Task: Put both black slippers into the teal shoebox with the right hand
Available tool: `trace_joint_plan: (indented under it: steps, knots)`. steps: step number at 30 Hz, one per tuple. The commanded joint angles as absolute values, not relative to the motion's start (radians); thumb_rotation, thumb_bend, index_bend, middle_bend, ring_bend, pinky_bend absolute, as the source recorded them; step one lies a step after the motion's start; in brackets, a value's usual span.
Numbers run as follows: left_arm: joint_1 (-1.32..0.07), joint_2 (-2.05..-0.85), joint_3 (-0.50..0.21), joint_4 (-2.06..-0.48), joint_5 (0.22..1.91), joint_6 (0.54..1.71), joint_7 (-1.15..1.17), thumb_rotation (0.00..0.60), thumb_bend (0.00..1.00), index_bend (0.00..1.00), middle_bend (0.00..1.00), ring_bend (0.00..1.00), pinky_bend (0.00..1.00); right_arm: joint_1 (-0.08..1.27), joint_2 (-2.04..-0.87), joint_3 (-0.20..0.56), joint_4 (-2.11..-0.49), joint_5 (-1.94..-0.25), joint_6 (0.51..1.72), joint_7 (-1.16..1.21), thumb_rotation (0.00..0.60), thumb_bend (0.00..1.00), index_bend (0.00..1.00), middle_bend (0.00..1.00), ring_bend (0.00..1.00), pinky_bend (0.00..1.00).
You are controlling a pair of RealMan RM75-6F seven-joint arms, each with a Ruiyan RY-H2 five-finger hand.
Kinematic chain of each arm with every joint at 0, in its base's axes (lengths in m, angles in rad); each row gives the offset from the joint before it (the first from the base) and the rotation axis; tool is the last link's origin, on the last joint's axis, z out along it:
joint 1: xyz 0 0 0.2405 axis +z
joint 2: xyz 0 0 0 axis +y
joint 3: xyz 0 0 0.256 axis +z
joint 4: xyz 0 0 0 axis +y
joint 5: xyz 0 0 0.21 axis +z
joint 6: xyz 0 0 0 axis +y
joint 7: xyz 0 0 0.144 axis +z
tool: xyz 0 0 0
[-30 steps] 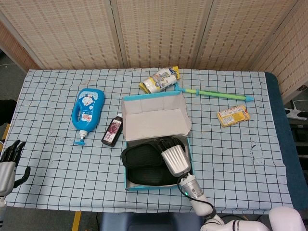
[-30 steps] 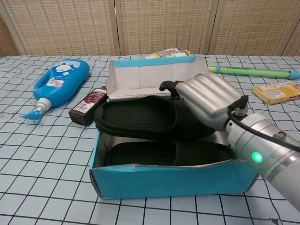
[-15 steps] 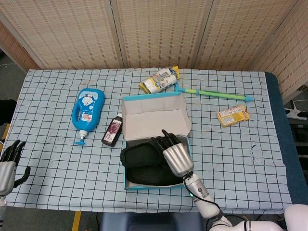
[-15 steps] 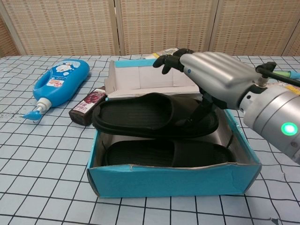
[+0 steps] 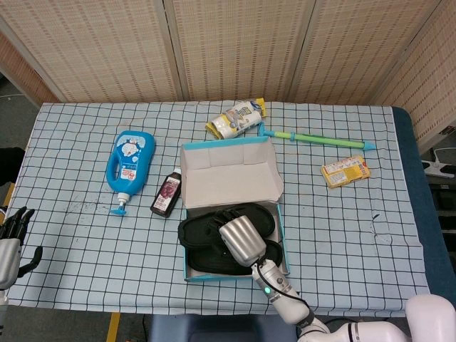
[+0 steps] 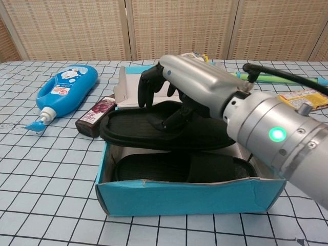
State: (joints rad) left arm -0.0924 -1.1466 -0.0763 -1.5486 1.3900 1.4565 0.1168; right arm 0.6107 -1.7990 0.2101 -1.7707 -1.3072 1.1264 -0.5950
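The teal shoebox stands open at the table's front middle. One black slipper lies flat on its floor. The second black slipper rests on top, tilted, with its left end sticking out over the box's left wall. My right hand hovers right over this upper slipper, fingers bent down and apart, with the thumb touching its footbed. It grips nothing that I can see. My left hand stays at the table's front left edge with its fingers spread.
The box's lid stands up behind it. A small dark bottle and a blue bottle lie to the left. A snack bag, a green stick and a yellow packet lie behind and to the right.
My right hand has let go of the upper slipper's strap and moved left over the slipper. The slipper has shifted slightly left and stays across the box's top.
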Motion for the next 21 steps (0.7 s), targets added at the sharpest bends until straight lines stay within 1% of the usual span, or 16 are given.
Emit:
trace_joint_plan:
  steps: [1, 7, 10, 21]
  knots:
    - [-0.093, -1.146, -0.076, -1.548, 1.390, 1.455, 0.118, 0.600, 0.41, 0.03, 0.00, 0.09, 0.54, 0.656, -1.857, 0.221, -1.673, -1.313, 1.087, -0.544, 0.600, 0.46, 0.51, 0.44, 0.30, 0.34]
    - [-0.092, -1.143, -0.076, -1.551, 1.389, 1.455, 0.114, 0.600, 0.41, 0.03, 0.00, 0.09, 0.54, 0.681, -1.902, 0.200, -1.541, -1.338, 1.065, -0.475, 0.600, 0.46, 0.52, 0.45, 0.30, 0.34]
    - [-0.091, -1.142, -0.076, -1.552, 1.390, 1.456, 0.111, 0.600, 0.41, 0.03, 0.00, 0.09, 0.54, 0.685, -1.907, 0.182, -1.501, -1.333, 1.047, -0.464, 0.600, 0.46, 0.52, 0.45, 0.30, 0.34]
    - [-0.093, -1.141, -0.074, -1.554, 1.391, 1.451, 0.111, 0.600, 0.41, 0.03, 0.00, 0.09, 0.54, 0.682, -1.894, 0.131, -1.465, -1.317, 1.023, -0.494, 0.600, 0.46, 0.52, 0.45, 0.30, 0.34]
